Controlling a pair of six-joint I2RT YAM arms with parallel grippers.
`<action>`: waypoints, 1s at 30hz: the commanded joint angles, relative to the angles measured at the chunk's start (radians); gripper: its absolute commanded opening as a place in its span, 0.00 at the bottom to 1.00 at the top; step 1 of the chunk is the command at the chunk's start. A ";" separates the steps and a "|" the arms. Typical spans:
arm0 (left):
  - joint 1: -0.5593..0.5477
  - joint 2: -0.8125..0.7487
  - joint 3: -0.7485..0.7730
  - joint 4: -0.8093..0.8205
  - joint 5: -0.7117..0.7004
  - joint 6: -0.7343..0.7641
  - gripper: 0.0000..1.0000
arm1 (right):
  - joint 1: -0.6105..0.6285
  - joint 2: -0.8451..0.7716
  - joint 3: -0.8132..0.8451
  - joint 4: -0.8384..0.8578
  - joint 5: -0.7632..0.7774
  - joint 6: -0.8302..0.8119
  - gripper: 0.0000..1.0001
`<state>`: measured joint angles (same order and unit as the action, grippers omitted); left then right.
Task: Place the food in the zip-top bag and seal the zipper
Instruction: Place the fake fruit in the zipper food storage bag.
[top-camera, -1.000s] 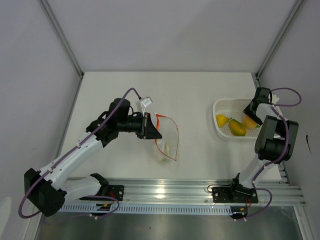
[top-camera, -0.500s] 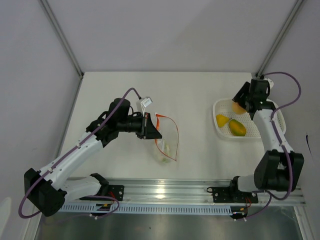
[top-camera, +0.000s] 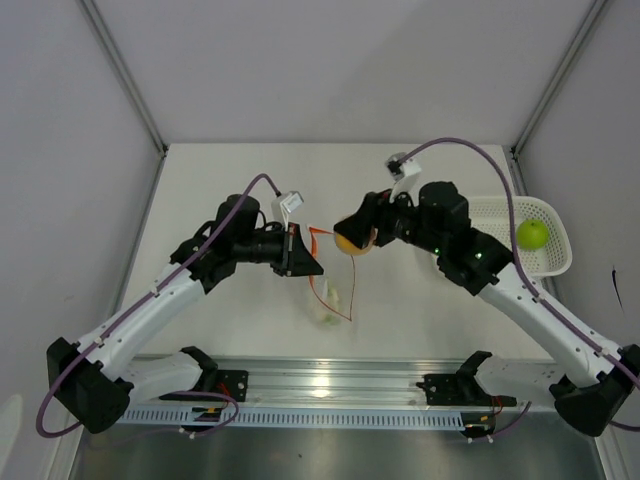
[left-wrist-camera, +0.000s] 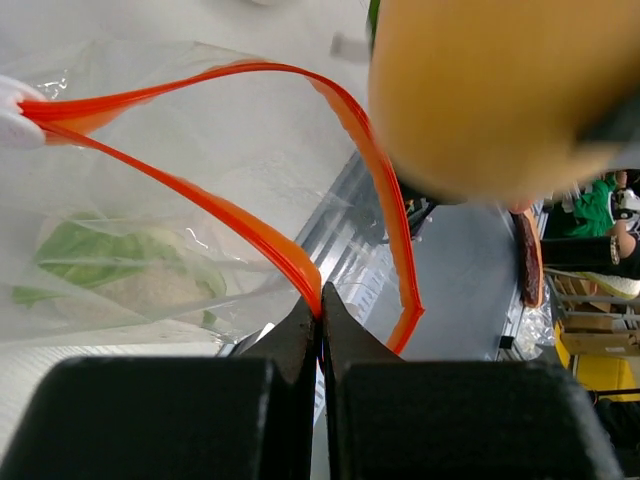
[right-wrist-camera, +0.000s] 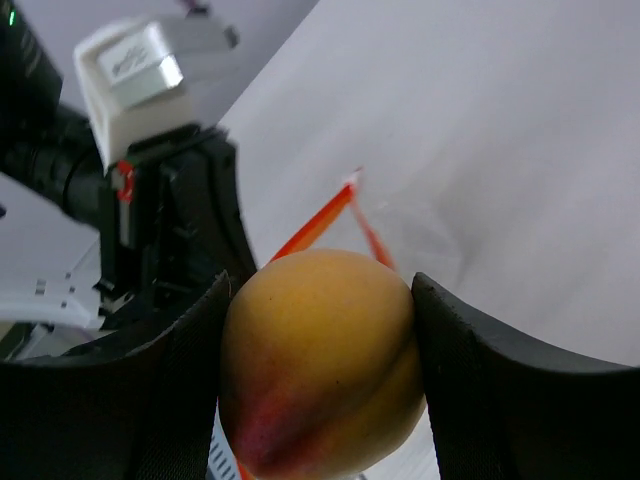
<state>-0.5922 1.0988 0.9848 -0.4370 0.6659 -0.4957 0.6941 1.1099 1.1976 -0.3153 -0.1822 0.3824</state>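
Over bag mouth, R claw w/ peach, come from basket.

1. Nothing legible in any of the three views: no word, brand, number or sign.
2. Upper left of the right wrist view: faint grey marks, perhaps lettering, on the top face of a white block, too blurred to read.
3. Upper centre of the top view: a small white box on a cable, too small to show any print.
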 joint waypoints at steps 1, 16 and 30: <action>0.008 -0.024 0.058 -0.014 -0.018 0.022 0.00 | 0.140 0.037 0.025 0.027 -0.014 -0.075 0.17; 0.006 -0.045 0.029 -0.040 -0.061 0.039 0.01 | 0.309 0.111 -0.032 -0.025 0.342 -0.054 0.21; 0.006 -0.057 0.022 -0.049 -0.069 0.051 0.01 | 0.344 0.258 0.019 -0.056 0.590 -0.069 0.44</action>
<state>-0.5819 1.0626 1.0012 -0.5110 0.5789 -0.4644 1.0328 1.3499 1.1786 -0.3927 0.3309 0.3202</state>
